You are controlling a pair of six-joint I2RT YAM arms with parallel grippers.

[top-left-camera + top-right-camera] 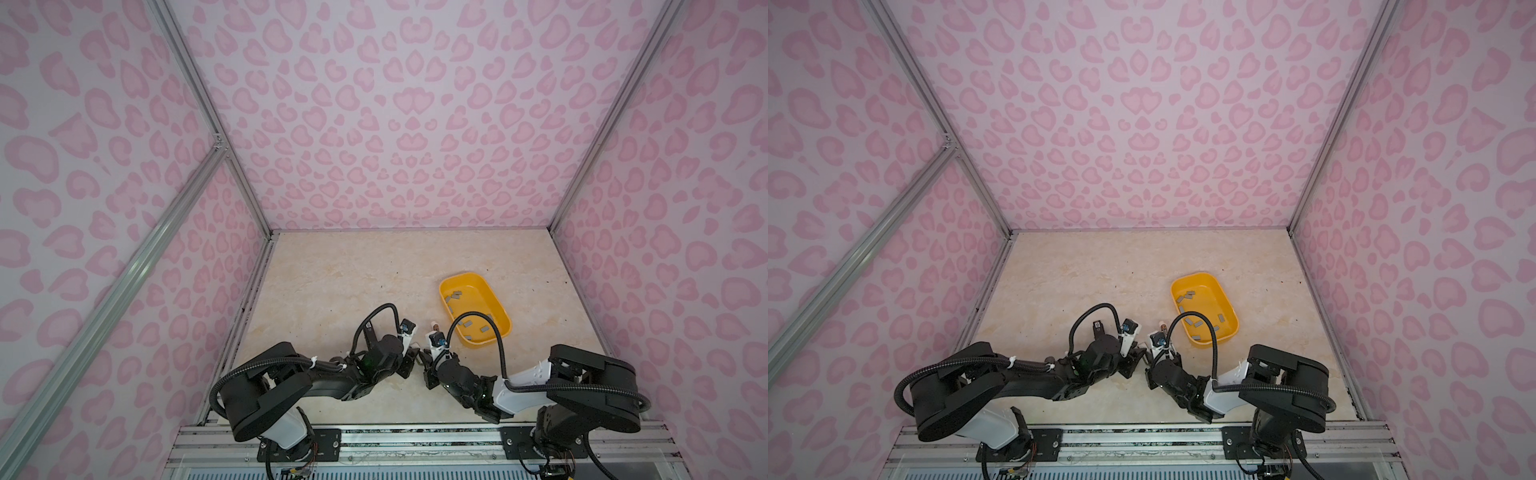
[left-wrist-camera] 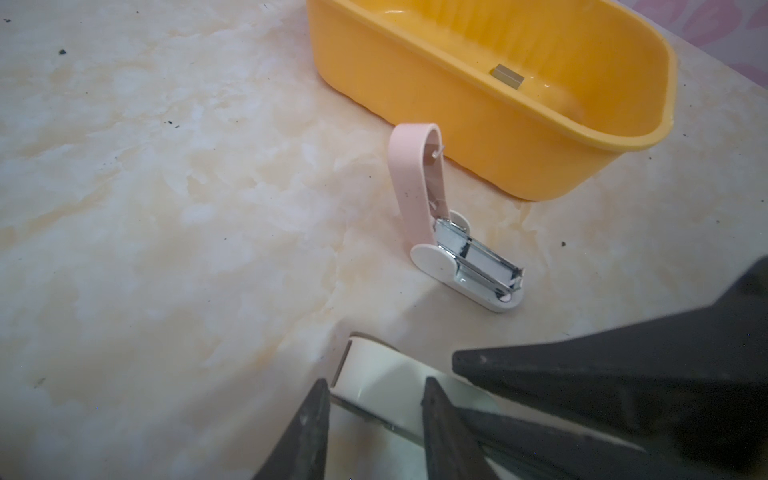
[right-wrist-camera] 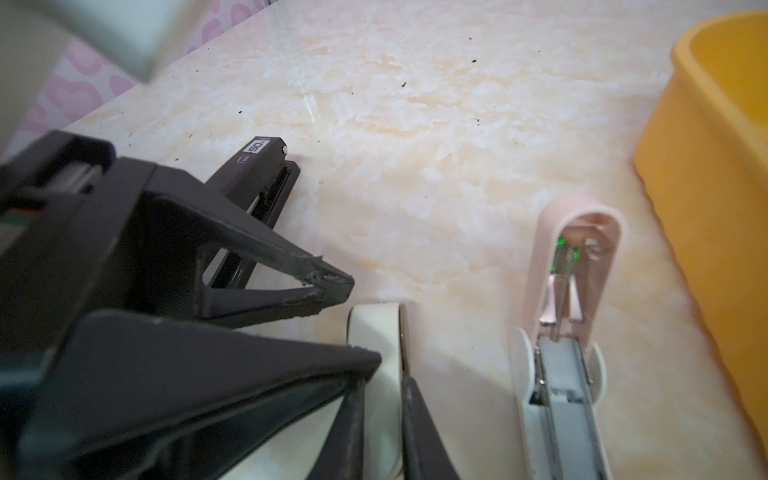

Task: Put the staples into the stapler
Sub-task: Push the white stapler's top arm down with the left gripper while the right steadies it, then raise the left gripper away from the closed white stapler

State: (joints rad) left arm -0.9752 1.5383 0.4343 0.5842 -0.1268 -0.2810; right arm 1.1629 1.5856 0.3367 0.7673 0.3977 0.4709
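1. Both clamped, it looks, on the white stapler (image 2: 374, 370): left tool (image 2: 374, 380) and right tool (image 3: 390, 365), on the surface (image 2: 166, 208) robot-side of the yellow tray (image 2: 457, 104), past the open pink stapler (image 2: 415, 178).
2. Loose staples (image 1: 455, 296) lie in the tray at mixed angles; right arm is nearer.
3. White stapler's channel is hidden behind the tools.

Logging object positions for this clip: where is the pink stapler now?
In a top view the pink stapler sits lid-up on the table, right of centre, just left of the yellow tray.
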